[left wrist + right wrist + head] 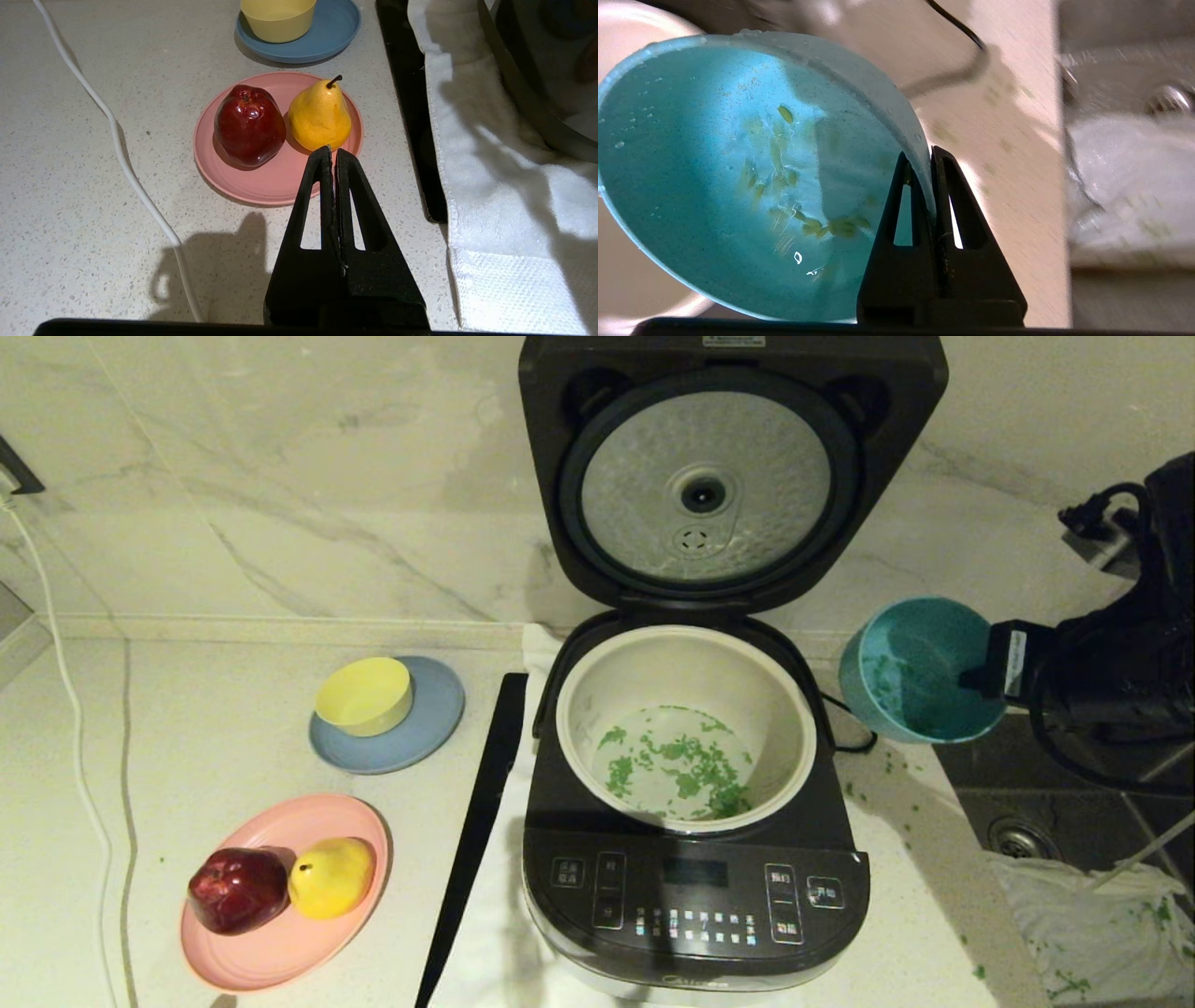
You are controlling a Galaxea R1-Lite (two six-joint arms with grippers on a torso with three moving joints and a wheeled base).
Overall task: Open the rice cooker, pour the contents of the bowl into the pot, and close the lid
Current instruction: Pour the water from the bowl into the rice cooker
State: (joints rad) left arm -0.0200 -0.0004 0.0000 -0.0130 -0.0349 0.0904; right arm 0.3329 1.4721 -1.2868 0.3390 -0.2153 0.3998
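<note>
The dark grey rice cooker (695,887) stands open, its lid (705,485) upright with the dimpled silver underside facing me. Chopped green bits (681,770) lie on the floor of the cream-white pot (686,658). My right gripper (980,677) (930,156) is shut on the rim of the teal bowl (910,667) (714,186), held in the air to the right of the cooker and tilted toward the pot. A few green bits (817,226) still cling inside the bowl. My left gripper (332,151) is shut and empty, low over the counter near the pink plate.
A pink plate (280,947) carries a red apple (238,889) and a yellow pear (331,875). A yellow bowl (364,695) sits on a blue plate (434,728). A black strip (476,821), white towel (504,186) and white cable (121,154) lie nearby. The sink (1074,803) is at right.
</note>
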